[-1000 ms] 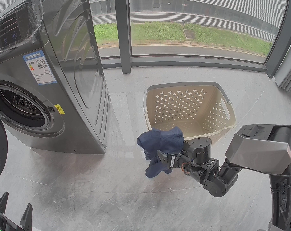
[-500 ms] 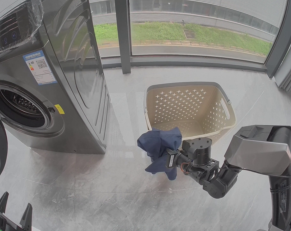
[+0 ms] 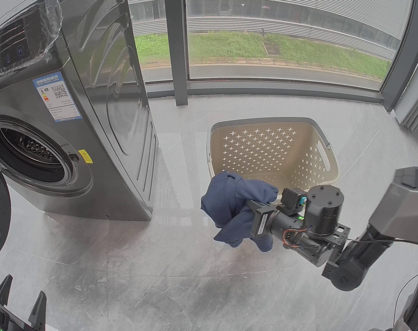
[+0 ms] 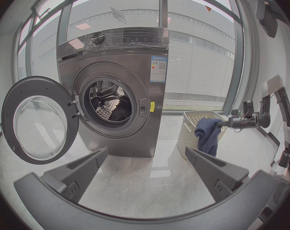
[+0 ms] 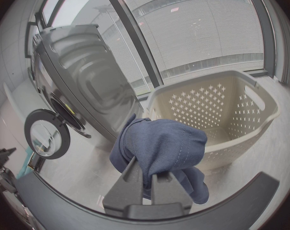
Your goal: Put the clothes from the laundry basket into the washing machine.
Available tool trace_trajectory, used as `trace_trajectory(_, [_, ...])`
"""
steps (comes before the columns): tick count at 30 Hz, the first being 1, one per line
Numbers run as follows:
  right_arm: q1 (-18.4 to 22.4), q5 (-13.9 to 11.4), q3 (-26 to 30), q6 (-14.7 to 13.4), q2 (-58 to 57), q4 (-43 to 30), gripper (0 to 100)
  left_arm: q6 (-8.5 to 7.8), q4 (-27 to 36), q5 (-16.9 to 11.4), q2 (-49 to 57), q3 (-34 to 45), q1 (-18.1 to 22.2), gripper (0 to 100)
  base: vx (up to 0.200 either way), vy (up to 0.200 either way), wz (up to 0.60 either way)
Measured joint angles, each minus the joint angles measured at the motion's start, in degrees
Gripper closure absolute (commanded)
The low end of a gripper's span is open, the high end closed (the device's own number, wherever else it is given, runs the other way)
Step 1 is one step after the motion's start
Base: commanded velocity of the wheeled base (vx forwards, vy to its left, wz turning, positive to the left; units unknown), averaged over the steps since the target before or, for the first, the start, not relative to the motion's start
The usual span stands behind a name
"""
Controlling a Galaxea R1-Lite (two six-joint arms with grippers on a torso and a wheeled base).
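The carry is the step in hand. The right gripper (image 3: 251,206) has its fingers clamped together on a fold of the dark blue garment (image 3: 232,203). It holds the garment in the air just outside the laundry basket (image 3: 268,121), at the near corner of the rim on the side that faces the washing machine (image 3: 112,93). The cloth is bunched round the fingers with a loose tail drooping below; the tail looks clear of the floor (image 3: 140,272), though how far clear I cannot tell.

The machine stands close beside the basket, on its left, with its front turned toward the robot. Its round door (image 4: 39,122) is swung wide and the drum opening (image 3: 29,155) is unblocked. The left gripper (image 3: 20,295) sits low and well apart from the basket, out beyond the machine's front, with its fingers spread and nothing between them.

So the pick seems done and the delivery not yet begun. The next move, as I judge it, calls for:
- swinging the garment leftward away from the basket and round the machine's front corner;
- bringing it level with the drum opening;
- pushing it far enough inside that the hanging tail follows over the lip.

Only then should the fingers part. The drooping end is the risk, since it could snag on the rim of the opening or trail out
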State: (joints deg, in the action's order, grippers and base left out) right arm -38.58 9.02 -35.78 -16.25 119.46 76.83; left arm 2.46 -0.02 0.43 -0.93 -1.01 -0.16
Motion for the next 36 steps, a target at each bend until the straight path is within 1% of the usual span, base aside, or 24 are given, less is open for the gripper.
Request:
trace_trajectory(8, [-1.41,-2.67,7.29,0.07,-16.26,-0.66,100,0.02,0.02,0.01,0.0,0.0,-0.05,0,0.0,0.0,0.0])
trace_trajectory(12, [-1.93,-3.83,9.24,1.23,-23.52,-1.78,100,0.05,0.02,0.06,0.0,0.0,0.0,0,0.0,0.0,0.0])
trace_trajectory(15, [-2.4,-5.03,10.03,2.86,-27.94,-2.24,100,0.13,0.02,0.09,0.0,0.0,-0.05,0,-0.2,0.0,0.0])
trace_trajectory(19, [-2.54,-6.56,10.37,3.5,-32.44,-2.38,100,0.21,0.02,0.12,0.0,0.0,-0.06,0,-0.2,0.0,0.0])
trace_trajectory(27, [-2.26,-6.75,10.35,3.61,-35.58,-1.85,100,0.27,0.02,0.17,0.0,0.0,-0.11,0,-0.2,0.0,0.0])
trace_trajectory(33, [-2.26,-6.75,10.37,3.58,-36.18,-1.65,100,0.18,0.05,0.68,0.0,0.0,-0.05,0,0.0,0.0,0.0])
trace_trajectory(36, [-2.34,-6.75,10.4,3.58,-36.24,-1.54,100,0.18,0.02,0.66,0.0,0.0,-0.05,0,0.0,0.2,0.0])
